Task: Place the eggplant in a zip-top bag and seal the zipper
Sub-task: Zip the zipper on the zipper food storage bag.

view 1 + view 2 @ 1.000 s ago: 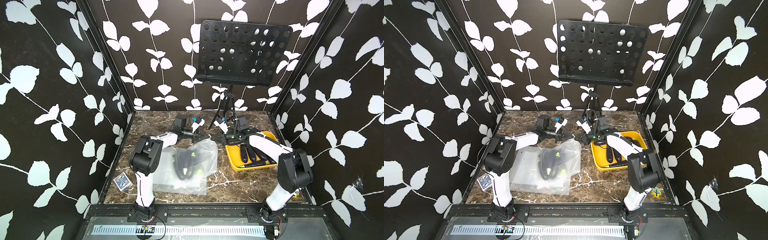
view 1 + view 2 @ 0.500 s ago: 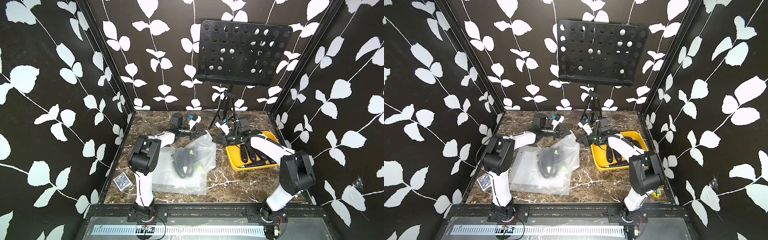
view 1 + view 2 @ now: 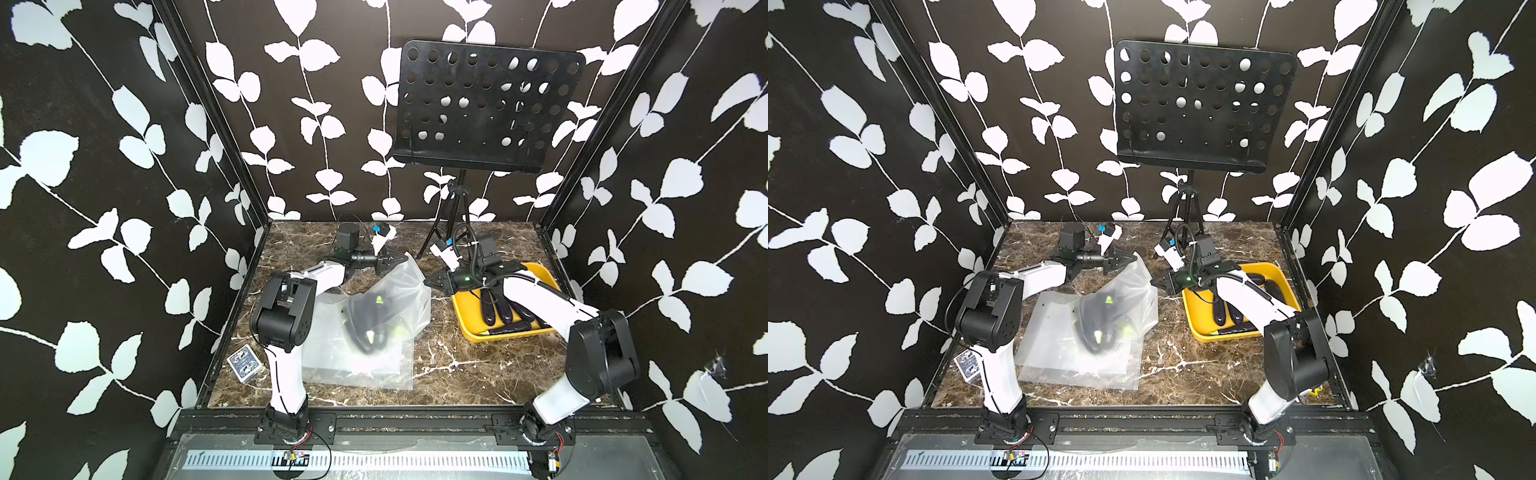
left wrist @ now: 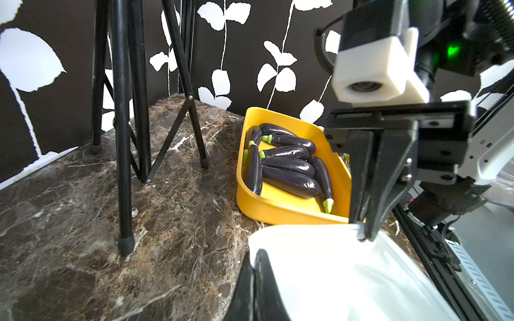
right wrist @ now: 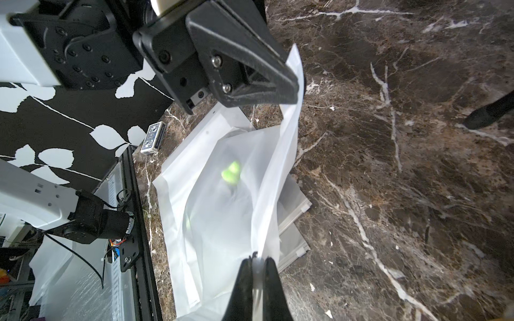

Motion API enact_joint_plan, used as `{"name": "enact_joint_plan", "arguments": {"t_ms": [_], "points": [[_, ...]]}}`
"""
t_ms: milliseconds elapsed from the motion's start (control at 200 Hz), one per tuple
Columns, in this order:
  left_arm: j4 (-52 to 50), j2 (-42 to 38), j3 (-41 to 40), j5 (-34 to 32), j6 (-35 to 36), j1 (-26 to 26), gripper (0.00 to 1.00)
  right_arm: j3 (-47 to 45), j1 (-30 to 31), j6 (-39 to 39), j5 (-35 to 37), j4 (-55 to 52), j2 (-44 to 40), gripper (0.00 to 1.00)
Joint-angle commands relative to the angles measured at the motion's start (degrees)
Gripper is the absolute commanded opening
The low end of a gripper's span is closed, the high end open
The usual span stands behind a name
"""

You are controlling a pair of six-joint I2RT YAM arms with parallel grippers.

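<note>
Standing at the open front, I see both arms reaching in toward the back of the marble table (image 3: 457, 374) with a frosted zip-top bag (image 3: 399, 299) strung between them. The left gripper (image 3: 401, 261) is clamped on one end of the bag's top edge, and the right gripper (image 3: 428, 281) is pinched on the other end, its fingers (image 5: 257, 266) pressed flat together over the plastic strip in the right wrist view. That top edge is lifted off the table while the lower part of the bag sags down onto it. Dark eggplants (image 3: 365, 328) with green stems lie inside the bag, blurred by the plastic, resting low near the table. Whether the zipper is pressed closed along its length I cannot tell. Under the bag lie more flat bags (image 3: 353, 370). Just beside the right gripper sits a yellow tray (image 3: 469, 332) holding loose eggplants (image 4: 289, 182). A deck of cards (image 3: 245, 365) lies by the left arm's base, and a black music stand (image 3: 486, 108) rises at the back.
</note>
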Motion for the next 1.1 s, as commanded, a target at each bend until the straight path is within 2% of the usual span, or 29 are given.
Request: {"name": "enact_joint_plan", "arguments": {"t_ms": [0,550,1090], "points": [[2.19,-3.51,1.46,-8.57,1.13,3.41,0.0,-1.54,0.9,-0.65,-0.68,-10.17,-2.54,0.03],[2.68,-2.67,1.88,-13.6,0.85,3.58,0.0,-4.9,3.27,1.85,2.8,-14.38,-7.68,0.03],[2.1,-1.87,2.36,-13.34,0.58,3.93,0.0,-9.46,4.0,2.58,5.65,-19.38,-12.85,0.04]]}}
